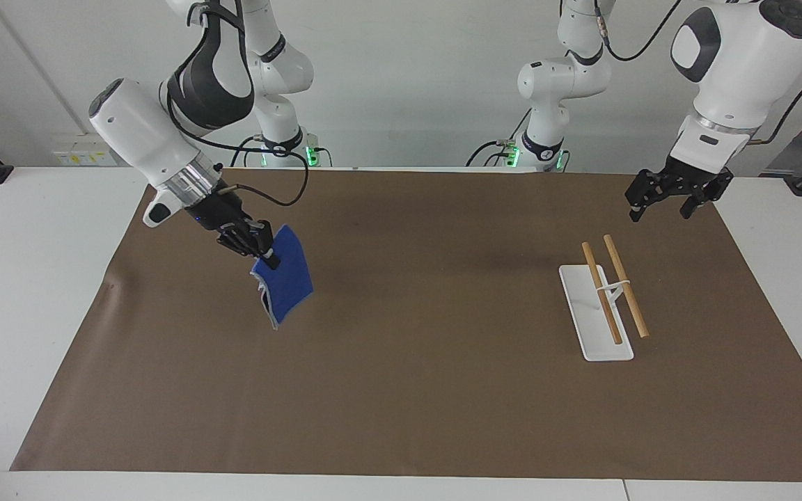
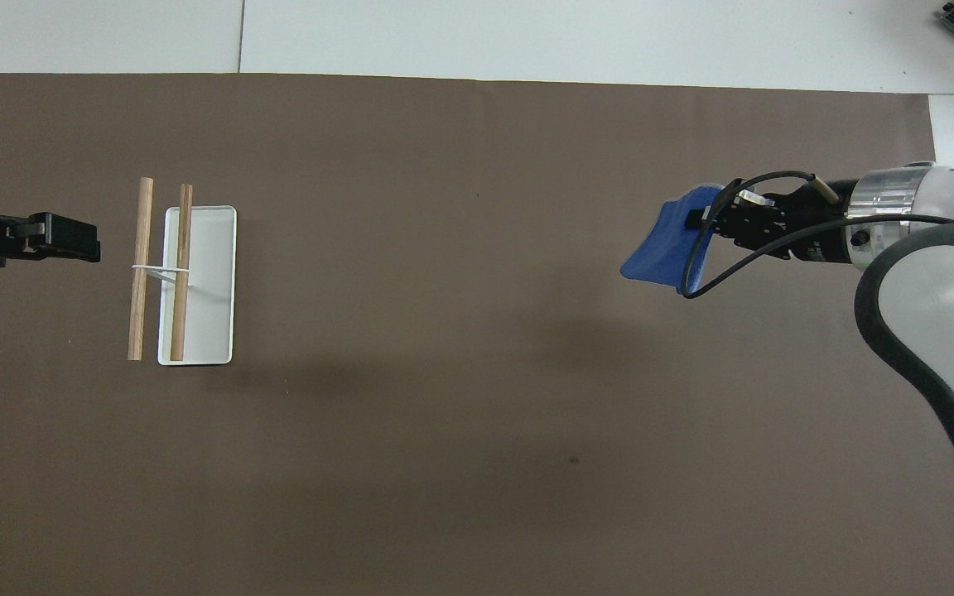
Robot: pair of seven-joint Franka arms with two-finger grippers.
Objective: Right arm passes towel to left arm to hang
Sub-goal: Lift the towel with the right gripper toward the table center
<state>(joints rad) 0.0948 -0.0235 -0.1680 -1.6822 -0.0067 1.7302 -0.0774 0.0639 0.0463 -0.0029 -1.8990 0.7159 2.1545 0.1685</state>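
Note:
My right gripper (image 1: 265, 257) is shut on one edge of the blue towel (image 1: 285, 282) and holds it in the air over the brown mat at the right arm's end; the towel hangs down from the fingers, clear of the mat. It also shows in the overhead view (image 2: 663, 244), with the right gripper (image 2: 702, 218) at its edge. My left gripper (image 1: 663, 205) hangs open and empty above the mat at the left arm's end, beside the rack; it shows in the overhead view (image 2: 71, 245) too.
A white base (image 1: 585, 327) carries a rack of two wooden rods (image 1: 624, 285) at the left arm's end of the mat (image 1: 408, 390). It shows in the overhead view (image 2: 204, 281). Two smaller white arms with green-lit bases (image 1: 544, 149) stand at the table's robot end.

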